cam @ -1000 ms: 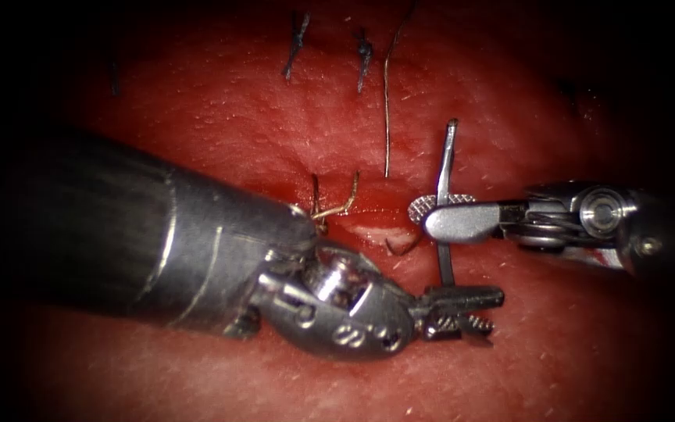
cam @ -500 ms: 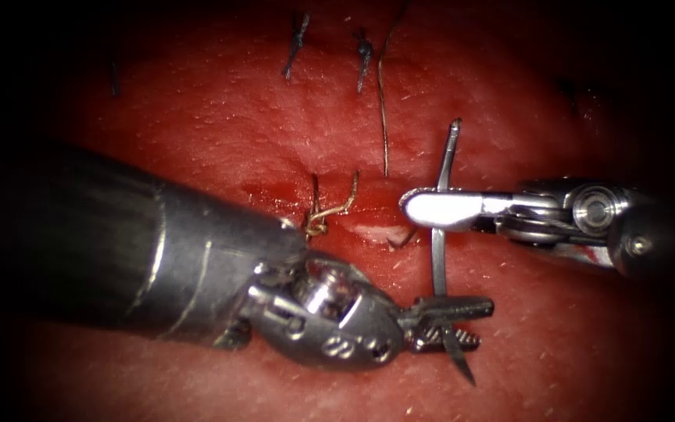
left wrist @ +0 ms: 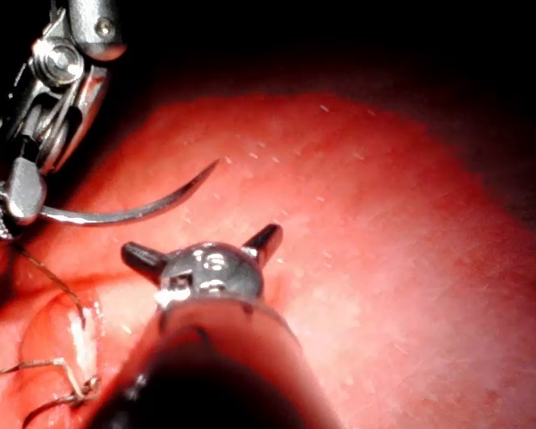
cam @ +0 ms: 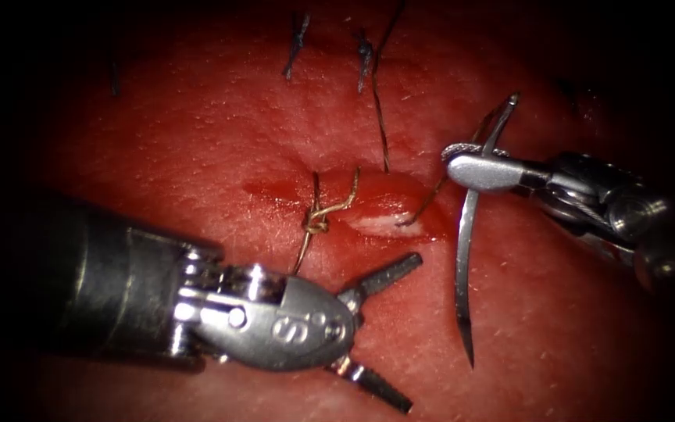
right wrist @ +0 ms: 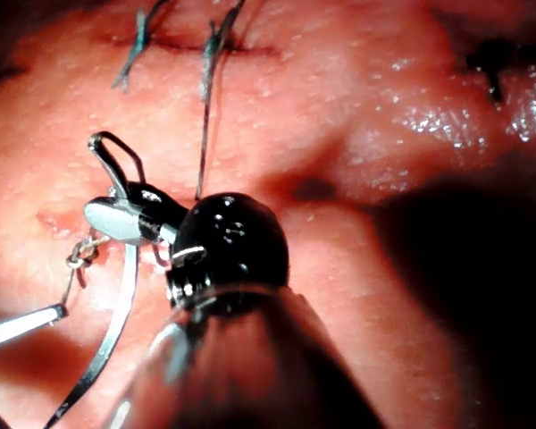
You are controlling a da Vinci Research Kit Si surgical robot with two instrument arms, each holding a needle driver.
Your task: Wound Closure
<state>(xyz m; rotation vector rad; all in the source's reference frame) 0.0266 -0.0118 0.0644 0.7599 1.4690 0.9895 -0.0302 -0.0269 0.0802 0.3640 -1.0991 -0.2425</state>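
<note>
The curved needle (cam: pixel 460 266) hangs free of the tissue (cam: pixel 220 148), right of the cut (cam: pixel 380 209), with its point down. My right tool (cam: pixel 456 161) is shut on it about a quarter of the way from its thread end; the same grip appears in the right wrist view (right wrist: pixel 112 219) on the needle (right wrist: pixel 114 335). Thread (cam: pixel 431 195) runs from the needle's tail into the cut's right lip. My left tool (cam: pixel 414 332) stands open below the cut and holds nothing; in its wrist view its jaws (left wrist: pixel 199 243) spread wide beneath the needle (left wrist: pixel 129 213).
A knotted golden stitch (cam: pixel 318 223) crosses the cut, with red fluid (cam: pixel 271 190) beside it. A long thread (cam: pixel 380 117) runs from the cut toward the far edge. Two dark tied stitches (cam: pixel 297 43) (cam: pixel 363 55) sit farther back. The left shaft (cam: pixel 80 289) covers the near left tissue.
The left tool held the needle near its point; the right tool shut on it higher up. The left tool then opened and drew back left, and the right tool carried the needle up and right.
</note>
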